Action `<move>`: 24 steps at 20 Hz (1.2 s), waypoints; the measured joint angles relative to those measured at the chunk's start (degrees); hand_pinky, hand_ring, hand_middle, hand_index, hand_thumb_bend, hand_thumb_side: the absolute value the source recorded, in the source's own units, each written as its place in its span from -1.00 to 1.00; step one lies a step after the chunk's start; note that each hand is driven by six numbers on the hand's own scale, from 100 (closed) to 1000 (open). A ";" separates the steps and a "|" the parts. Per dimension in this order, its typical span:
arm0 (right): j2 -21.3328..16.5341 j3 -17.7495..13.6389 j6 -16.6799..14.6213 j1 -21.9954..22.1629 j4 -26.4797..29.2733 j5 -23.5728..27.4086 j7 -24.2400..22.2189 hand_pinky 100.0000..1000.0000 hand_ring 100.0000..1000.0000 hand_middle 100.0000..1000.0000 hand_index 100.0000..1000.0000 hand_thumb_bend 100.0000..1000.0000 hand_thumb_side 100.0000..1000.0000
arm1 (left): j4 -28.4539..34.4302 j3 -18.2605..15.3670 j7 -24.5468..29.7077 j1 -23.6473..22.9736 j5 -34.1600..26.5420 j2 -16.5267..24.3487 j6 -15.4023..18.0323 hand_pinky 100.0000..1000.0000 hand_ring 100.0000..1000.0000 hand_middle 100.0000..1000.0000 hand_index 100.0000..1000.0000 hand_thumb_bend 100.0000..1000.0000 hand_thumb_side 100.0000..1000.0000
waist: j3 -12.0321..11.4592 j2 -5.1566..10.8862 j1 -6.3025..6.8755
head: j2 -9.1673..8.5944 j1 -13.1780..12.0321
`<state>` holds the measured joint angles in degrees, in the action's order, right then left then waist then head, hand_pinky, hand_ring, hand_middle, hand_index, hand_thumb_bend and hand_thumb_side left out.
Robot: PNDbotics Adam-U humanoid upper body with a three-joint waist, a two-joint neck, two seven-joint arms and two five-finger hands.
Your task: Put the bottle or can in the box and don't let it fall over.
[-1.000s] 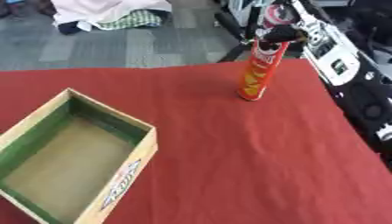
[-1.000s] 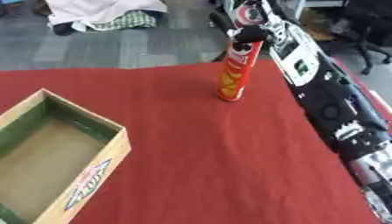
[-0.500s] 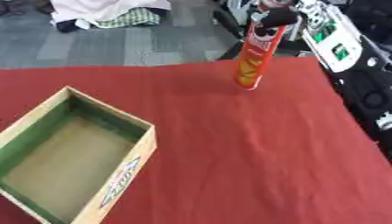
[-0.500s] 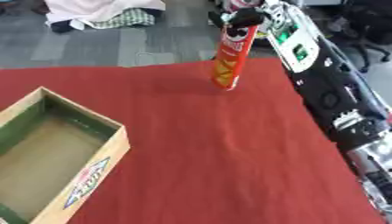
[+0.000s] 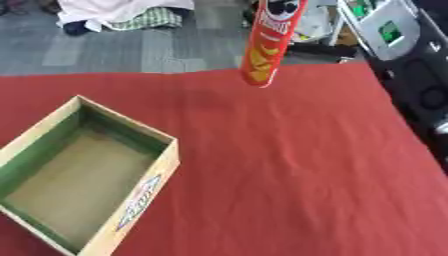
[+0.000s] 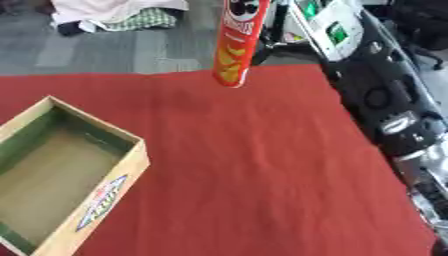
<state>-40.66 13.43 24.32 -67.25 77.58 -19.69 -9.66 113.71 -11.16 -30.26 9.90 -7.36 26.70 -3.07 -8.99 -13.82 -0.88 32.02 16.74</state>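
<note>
A tall red crisps can [image 5: 269,45] hangs upright in the air over the far edge of the red table, its base off the cloth and its top cut off by the view's upper edge. Whatever holds it is above the picture; no hand shows. My right arm [image 6: 385,95], black with silver joints, runs down the right side from beside the can. An open wooden box [image 5: 131,127] with green inner walls and a brown floor lies at the near left, empty. The can is well to the right of the box and beyond it.
A red cloth [image 5: 289,165] covers the table between box and arm. Beyond the far edge is grey floor with a pile of clothes [image 5: 122,12] at the upper left. The table's right edge runs under my arm.
The can stood on the cloth at the far right a second ago with my right hand on its top; now it is lifted off the table. The hand has gone above the view.
</note>
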 measured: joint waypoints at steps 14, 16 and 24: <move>12.64 5.20 5.63 -6.83 12.84 2.85 -7.34 -1.00 -0.46 -0.75 -0.75 -1.00 -1.00 | 0.00 0.01 -0.22 0.16 0.08 0.51 -0.07 0.66 0.65 0.61 0.31 0.08 -0.28 | 0.19 2.28 -0.99 | 4.18 -0.20; 14.35 5.47 6.06 -7.35 13.38 3.12 -7.48 -1.00 -0.46 -0.75 -0.75 -1.00 -1.00 | 0.00 0.01 -0.41 0.20 0.09 0.54 -0.13 0.66 0.65 0.61 0.31 0.08 -0.28 | 0.17 2.47 -1.17 | 4.67 -0.29; 22.06 6.99 6.32 -9.85 13.68 2.32 -7.72 -1.00 -0.45 -0.74 -0.74 -1.00 -1.00 | 0.00 -0.34 -1.30 0.28 0.13 0.95 0.01 0.66 0.65 0.61 0.31 0.09 -0.28 | -0.59 3.07 -1.47 | 5.45 0.00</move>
<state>-18.60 20.43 30.65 -77.10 91.26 -17.37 -17.37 113.71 -11.50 -31.56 10.18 -7.23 27.66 -3.06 -9.58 -10.75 -2.35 37.47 16.74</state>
